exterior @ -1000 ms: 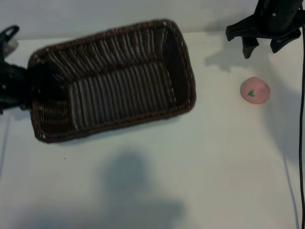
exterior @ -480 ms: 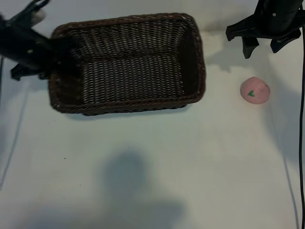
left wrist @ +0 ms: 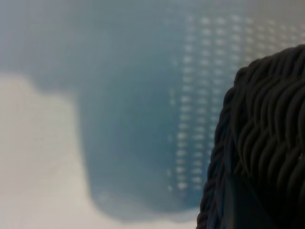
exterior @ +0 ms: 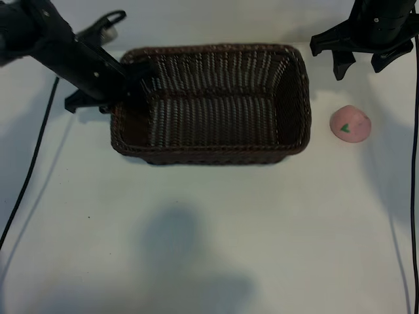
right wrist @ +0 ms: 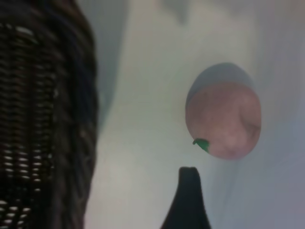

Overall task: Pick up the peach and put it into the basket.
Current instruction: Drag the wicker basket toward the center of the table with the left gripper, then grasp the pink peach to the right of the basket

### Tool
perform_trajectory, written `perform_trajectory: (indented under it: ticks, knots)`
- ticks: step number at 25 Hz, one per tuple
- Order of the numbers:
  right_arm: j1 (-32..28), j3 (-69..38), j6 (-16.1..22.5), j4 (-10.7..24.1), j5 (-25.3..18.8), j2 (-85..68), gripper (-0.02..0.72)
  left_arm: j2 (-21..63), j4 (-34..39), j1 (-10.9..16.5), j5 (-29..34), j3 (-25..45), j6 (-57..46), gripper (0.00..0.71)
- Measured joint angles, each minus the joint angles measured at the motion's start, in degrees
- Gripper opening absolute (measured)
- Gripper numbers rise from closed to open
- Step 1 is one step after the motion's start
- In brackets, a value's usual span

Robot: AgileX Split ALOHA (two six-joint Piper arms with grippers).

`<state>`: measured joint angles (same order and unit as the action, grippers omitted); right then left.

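Note:
The dark-brown wicker basket (exterior: 209, 155) lies across the middle back of the table. My left gripper (exterior: 129, 83) is shut on its left end wall, and the woven rim (left wrist: 267, 133) fills one side of the left wrist view. The small pink peach (exterior: 350, 123) with a green leaf mark rests on the table just right of the basket and does not touch it. My right gripper (exterior: 360, 68) hangs open behind the peach with nothing between its fingers. In the right wrist view one dark fingertip (right wrist: 189, 183) sits near the peach (right wrist: 224, 119), with the basket's wall (right wrist: 43, 119) beside it.
Black cables trail down the table's left (exterior: 29, 176) and right (exterior: 414, 163) edges. The table is white, and a broad shadow (exterior: 177, 255) falls on its front part.
My left arm has swung the basket rightward and turned it level, bringing its right end close to the peach. The right arm and the peach have not moved.

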<state>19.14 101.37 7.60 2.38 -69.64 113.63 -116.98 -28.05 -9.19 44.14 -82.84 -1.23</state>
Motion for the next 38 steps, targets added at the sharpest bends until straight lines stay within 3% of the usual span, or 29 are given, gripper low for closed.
perform_trajectory:
  ticks: [13,16,21,24,38]
  knots:
    - [0.0,0.0,-0.5,0.0,0.0,0.0,0.568,-2.8,0.0,0.0,-1.1,-0.2,-0.2,0.197]
    - [0.0,0.0,-0.6,0.0,0.0,0.0,0.568,-2.8,-0.5,0.0,-0.8,-0.2,-0.3,0.293]
    - [0.0,0.0,-0.6,0.0,0.0,0.0,0.568,-2.1,-0.9,0.0,0.1,-0.3,-0.4,0.558]
    - [0.0,0.0,-0.6,0.0,0.0,0.0,0.568,0.6,0.0,0.0,0.4,-0.3,-0.6,0.628]
    - [0.0,0.0,-0.8,-0.1,-0.1,0.0,0.568,20.6,23.7,0.0,11.1,-0.3,-9.3,0.61]
